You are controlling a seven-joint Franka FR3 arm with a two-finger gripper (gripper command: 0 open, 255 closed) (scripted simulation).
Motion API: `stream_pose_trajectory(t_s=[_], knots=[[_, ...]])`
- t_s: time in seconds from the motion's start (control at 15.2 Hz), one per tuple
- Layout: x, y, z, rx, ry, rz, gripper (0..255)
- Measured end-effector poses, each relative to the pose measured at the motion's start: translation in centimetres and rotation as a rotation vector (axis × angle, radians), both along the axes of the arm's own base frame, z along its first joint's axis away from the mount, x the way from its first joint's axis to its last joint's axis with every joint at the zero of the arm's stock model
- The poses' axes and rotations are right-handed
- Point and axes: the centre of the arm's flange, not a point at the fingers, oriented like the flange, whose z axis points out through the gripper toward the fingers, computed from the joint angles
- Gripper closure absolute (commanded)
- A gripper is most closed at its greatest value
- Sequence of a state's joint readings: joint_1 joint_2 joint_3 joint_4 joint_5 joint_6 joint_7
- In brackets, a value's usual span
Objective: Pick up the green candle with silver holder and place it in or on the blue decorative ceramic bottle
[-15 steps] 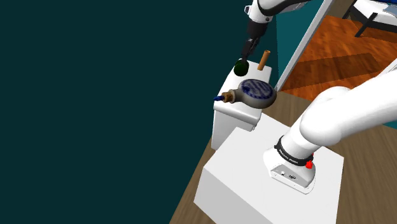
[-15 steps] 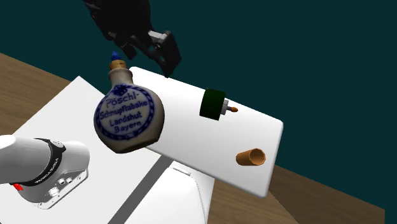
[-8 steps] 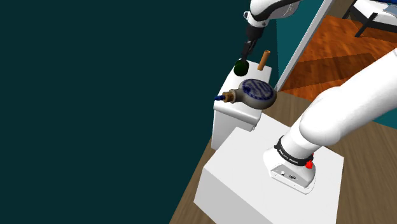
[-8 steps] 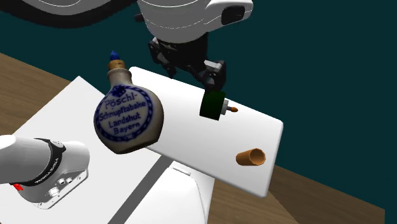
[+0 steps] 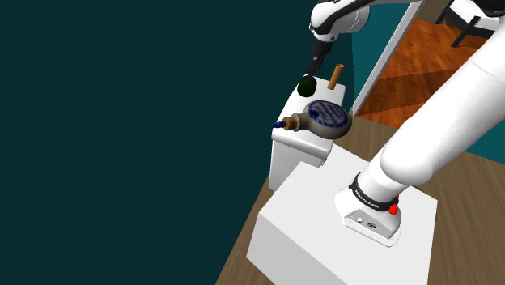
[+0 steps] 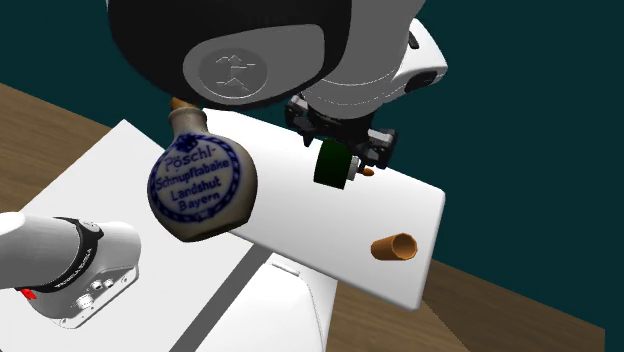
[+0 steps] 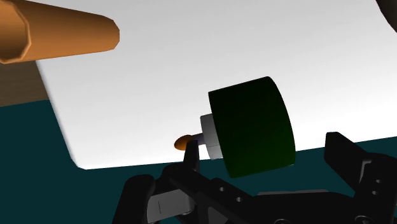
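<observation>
Gripper (image 7: 264, 145) open and astride the candle (image 6: 332, 163), nothing held yet.

Over the last second I watch it come down from above the candle onto it. The candle lies on its side near the edge of the table (image 6: 300, 230), well apart from the bottle. The fingers (image 7: 192, 167) stand wide on either side of the dark green body, so I judge the approach done and the closing next. I cannot tell whether either pad touches the candle. In the second exterior view the arm (image 6: 260, 60) covers the top of the bottle's neck and most of the hand. In the shoulder view the candle is a dark blob under the fingers. An orange tube (image 6: 393, 246) lies farther along the table.
</observation>
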State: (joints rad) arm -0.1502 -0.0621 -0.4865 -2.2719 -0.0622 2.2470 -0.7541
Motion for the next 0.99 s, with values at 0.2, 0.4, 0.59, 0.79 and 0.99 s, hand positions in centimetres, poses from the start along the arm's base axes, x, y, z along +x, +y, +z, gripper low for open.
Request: stream_pose_trajectory(t_s=[0.2, 0.4, 0.59, 0.79, 0.99], knots=[[0.1, -0.1, -1.6, 0.0, 0.0, 0.0, 0], [0.1, -0.2, -2.3, 0.0, 0.0, 0.0, 0], [0.1, -0.2, -2.4, 0.0, 0.0, 0.0, 0], [0.1, -0.2, -2.4, 0.0, -0.001, 0.0, 255], [0.2, -0.1, -2.4, 0.0, -0.001, 0.001, 255]])
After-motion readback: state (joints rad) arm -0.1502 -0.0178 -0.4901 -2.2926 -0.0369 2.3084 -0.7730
